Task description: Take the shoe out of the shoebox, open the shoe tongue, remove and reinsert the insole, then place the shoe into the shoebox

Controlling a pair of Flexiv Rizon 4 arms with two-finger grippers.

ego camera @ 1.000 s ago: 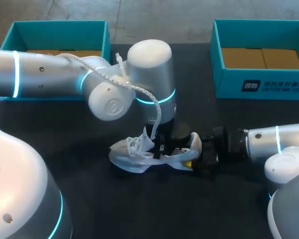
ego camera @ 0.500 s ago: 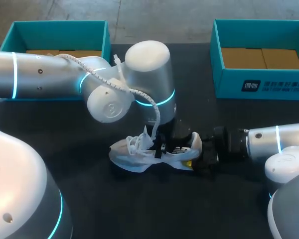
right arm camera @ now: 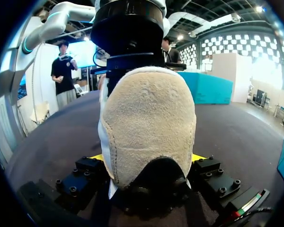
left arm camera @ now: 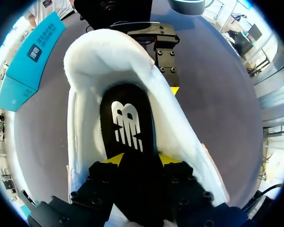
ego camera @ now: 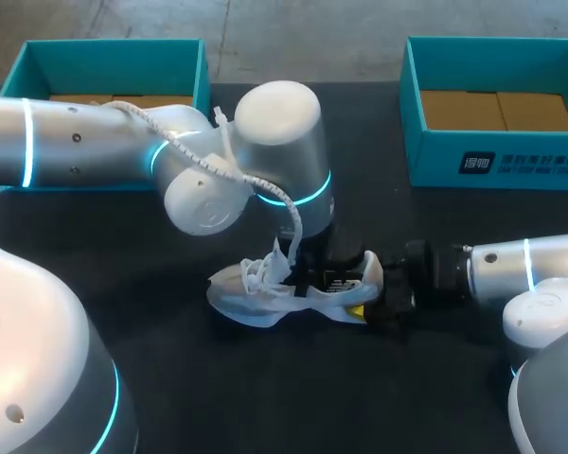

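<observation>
1. Pulling the insole [left arm camera: 128,127] up could drag the whole shoe [ego camera: 293,288] w/ it if the heel hold slips. The insole may also fold or slide out of the pinch.
2. Left gripper [left arm camera: 141,161]: points down into the shoe opening, tips narrow, pinching the insole.
3. Right gripper [right arm camera: 149,158]: level, behind the shoe, clamped on the heel.
4. Shoe sits on the table [ego camera: 265,397], apart from the right-side shoebox [ego camera: 497,161].

Bright light, probably overhead, glare on left arm [ego camera: 279,104]
</observation>
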